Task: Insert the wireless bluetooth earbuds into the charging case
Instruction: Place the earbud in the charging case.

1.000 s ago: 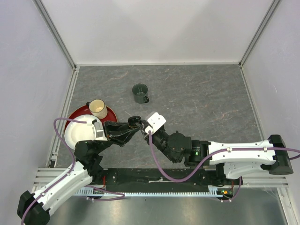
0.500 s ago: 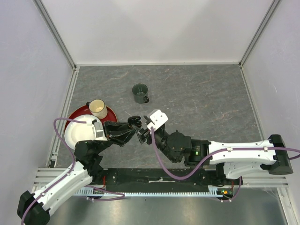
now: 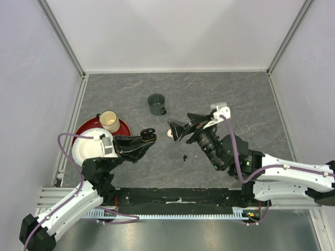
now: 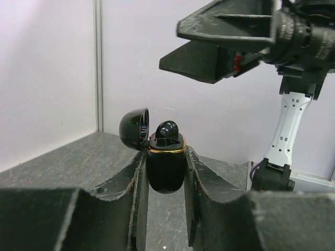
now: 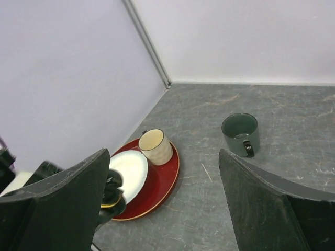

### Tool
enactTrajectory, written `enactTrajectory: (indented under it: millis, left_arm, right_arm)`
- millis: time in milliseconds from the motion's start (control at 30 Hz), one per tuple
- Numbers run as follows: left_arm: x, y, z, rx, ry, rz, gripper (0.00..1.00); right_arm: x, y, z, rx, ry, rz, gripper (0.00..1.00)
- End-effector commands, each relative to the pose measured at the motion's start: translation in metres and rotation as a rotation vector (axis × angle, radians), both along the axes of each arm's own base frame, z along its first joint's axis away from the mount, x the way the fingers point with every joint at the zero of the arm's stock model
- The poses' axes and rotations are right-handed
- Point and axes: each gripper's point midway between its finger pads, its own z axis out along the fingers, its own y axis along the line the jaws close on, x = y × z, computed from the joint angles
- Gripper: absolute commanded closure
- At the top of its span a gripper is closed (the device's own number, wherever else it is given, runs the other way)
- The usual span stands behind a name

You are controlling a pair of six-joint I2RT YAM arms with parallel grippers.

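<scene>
Left wrist view has the charging case [image 4: 166, 170] pinched upright between the left tool's [image 4: 165, 157] two fingers, so that tool is clamped narrow on it. The lid [image 4: 133, 125] is flipped open and leans away to the left. One glossy black earbud [image 4: 167, 129] sits in the case, with its rounded top poking above the gold rim.

The right tool [image 5: 163, 157] hangs above and to the right of the case, close but not touching. Its fingers are spread wide and hold nothing.

From the top view, a tiny black piece [image 3: 185, 157] that looks like a second earbud lies loose on the surface [image 3: 235, 104], on the near side of the right tool. A pale blob [image 3: 170, 134] sits by one finger's tip, too small to tell what it is.

Further back stands the dark green mug [image 3: 156, 104]. Off to the left, the red plate [image 3: 125, 127] carries a white plate [image 3: 86, 146] and a cream cup [image 3: 109, 121].
</scene>
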Motion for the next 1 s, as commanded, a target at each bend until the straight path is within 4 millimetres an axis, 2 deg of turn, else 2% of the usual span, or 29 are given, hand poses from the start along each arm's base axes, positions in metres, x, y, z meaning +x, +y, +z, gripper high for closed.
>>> enactTrajectory:
  millis: [0, 33, 100, 133, 167, 233, 300, 500, 600, 633, 767, 967]
  left_arm:
    - [-0.004, 0.008, 0.02, -0.041, -0.082, 0.036, 0.98]
    - [-0.004, 0.009, 0.02, -0.043, -0.086, 0.039, 0.98]
    - [-0.004, 0.009, 0.022, -0.045, -0.089, 0.043, 0.98]
    - [-0.004, 0.009, 0.023, -0.045, -0.092, 0.042, 0.98]
    - [-0.004, 0.009, 0.022, -0.044, -0.092, 0.043, 0.98]
    - [-0.003, 0.009, 0.023, -0.043, -0.094, 0.045, 0.98]
    - [-0.003, 0.009, 0.023, -0.043, -0.097, 0.046, 0.98]
    - [-0.001, 0.008, 0.021, -0.034, -0.098, 0.052, 0.98]
    - [-0.001, 0.007, 0.021, -0.032, -0.099, 0.053, 0.98]
    - [0.0, 0.008, 0.021, -0.034, -0.101, 0.055, 0.98]
    - [-0.001, 0.008, 0.022, -0.034, -0.105, 0.053, 0.98]
    - [-0.002, 0.008, 0.024, -0.036, -0.107, 0.053, 0.98]
  right_arm:
    - [0.01, -0.001, -0.013, 0.075, 0.149, 0.035, 0.09]
    - [0.017, -0.004, -0.015, 0.083, 0.165, 0.03, 0.09]
    - [0.009, 0.011, -0.019, 0.117, 0.221, 0.138, 0.11]
    - [0.013, 0.014, -0.02, 0.133, 0.243, 0.169, 0.12]
    - [0.003, 0.024, -0.02, 0.142, 0.268, 0.257, 0.12]
    - [0.003, 0.032, -0.024, 0.175, 0.329, 0.323, 0.12]
    - [-0.005, 0.041, -0.023, 0.181, 0.366, 0.421, 0.11]
    - [-0.023, 0.065, -0.032, 0.205, 0.454, 0.593, 0.1]
    - [-0.029, 0.075, -0.034, 0.236, 0.482, 0.649, 0.1]
    - [-0.033, 0.077, -0.026, 0.262, 0.467, 0.686, 0.09]
    - [-0.036, 0.085, -0.036, 0.303, 0.512, 0.722, 0.1]
    - [-0.035, 0.092, -0.043, 0.304, 0.538, 0.727, 0.19]
